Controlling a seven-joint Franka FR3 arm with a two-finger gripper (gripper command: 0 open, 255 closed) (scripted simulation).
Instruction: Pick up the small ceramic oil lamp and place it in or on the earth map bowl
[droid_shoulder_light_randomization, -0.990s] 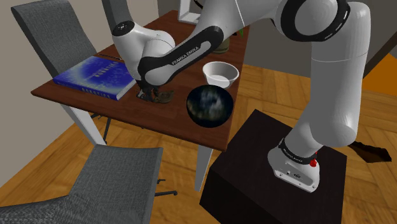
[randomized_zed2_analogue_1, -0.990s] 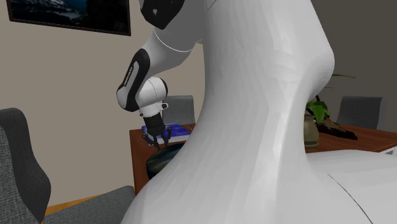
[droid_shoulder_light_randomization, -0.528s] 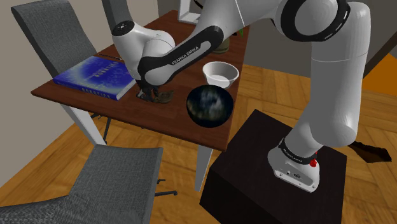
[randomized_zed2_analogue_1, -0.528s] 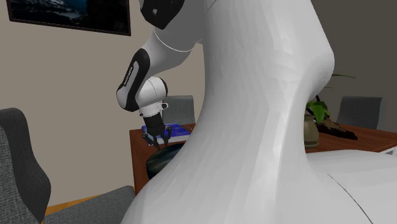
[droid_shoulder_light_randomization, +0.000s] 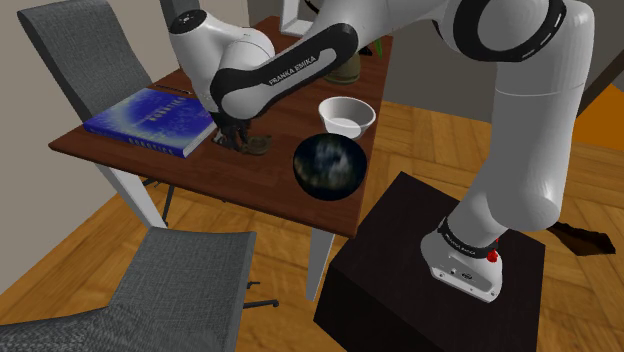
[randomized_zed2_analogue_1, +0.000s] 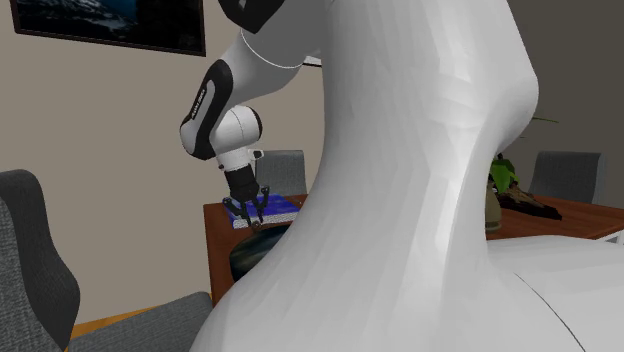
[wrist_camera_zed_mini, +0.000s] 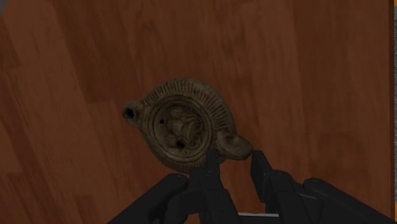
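Gripper (wrist_camera_zed_mini: 235, 167): fingers clenched on the handle lug of the brown oil lamp (wrist_camera_zed_mini: 184, 127). Lamp position: at the wooden table (droid_shoulder_light_randomization: 200, 165), between the blue book (droid_shoulder_light_randomization: 150, 120) on the shoulder view's left and the earth map bowl (droid_shoulder_light_randomization: 327, 166) on its right. Long axis: handle to nozzle, with the nozzle pointing away from the fingers

We see our arm (droid_shoulder_light_randomization: 520, 150) as smooth, rounded white shells, swollen at each link; dark grey rings mark the joints, one broad ring (droid_shoulder_light_randomization: 505, 25) towards one o'clock in the shoulder view; a black band (droid_shoulder_light_randomization: 285, 75) along the forearm carries white FRANKA EMIKA lettering; our white foot (droid_shoulder_light_randomization: 462, 262), at five o'clock, bears small dark print and a red button (droid_shoulder_light_randomization: 492, 256); our gripper (wrist_camera_zed_mini: 235, 162) is all black, blocky, with two squared fingers (wrist_camera_zed_mini: 213, 168).
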